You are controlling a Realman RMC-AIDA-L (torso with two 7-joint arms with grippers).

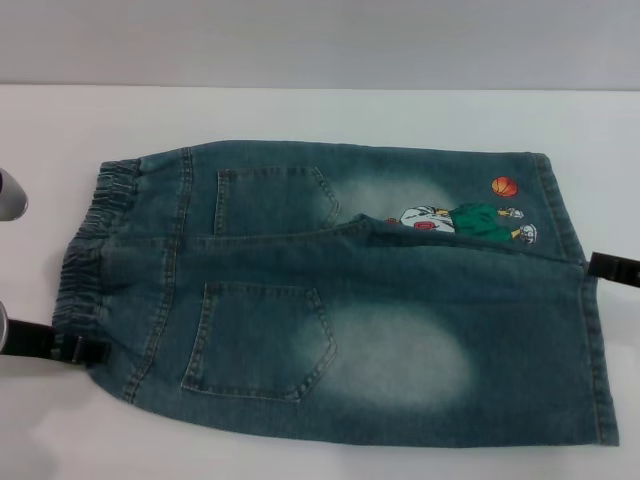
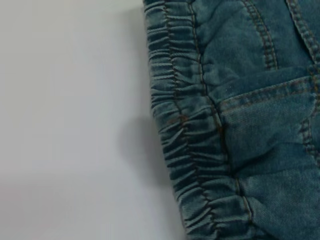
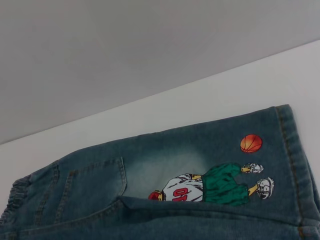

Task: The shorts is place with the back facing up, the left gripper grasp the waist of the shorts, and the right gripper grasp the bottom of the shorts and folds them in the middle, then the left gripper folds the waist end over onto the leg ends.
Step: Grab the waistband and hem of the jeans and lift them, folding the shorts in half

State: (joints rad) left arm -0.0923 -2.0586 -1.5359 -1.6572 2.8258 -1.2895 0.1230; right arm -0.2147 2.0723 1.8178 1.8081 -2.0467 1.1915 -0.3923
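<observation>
The shorts (image 1: 340,300) lie flat on the table (image 1: 300,115), waist (image 1: 95,250) left.

Left gripper (image 1: 60,345) low at left edge, right gripper (image 1: 612,268) at right edge

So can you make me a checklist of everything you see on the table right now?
Surface: white table, bare around the cloth.
Job's things: shorts lie flat, back pockets up; ruffled waist toward the robot's left, leg ends toward its right; cartoon basketball print on the far leg.
Clutter: nothing seen.
Claws: left claw at the near waist corner; right claw at the leg-end edge.
Cables: nothing seen.
Surroundings: plain grey wall behind.
</observation>
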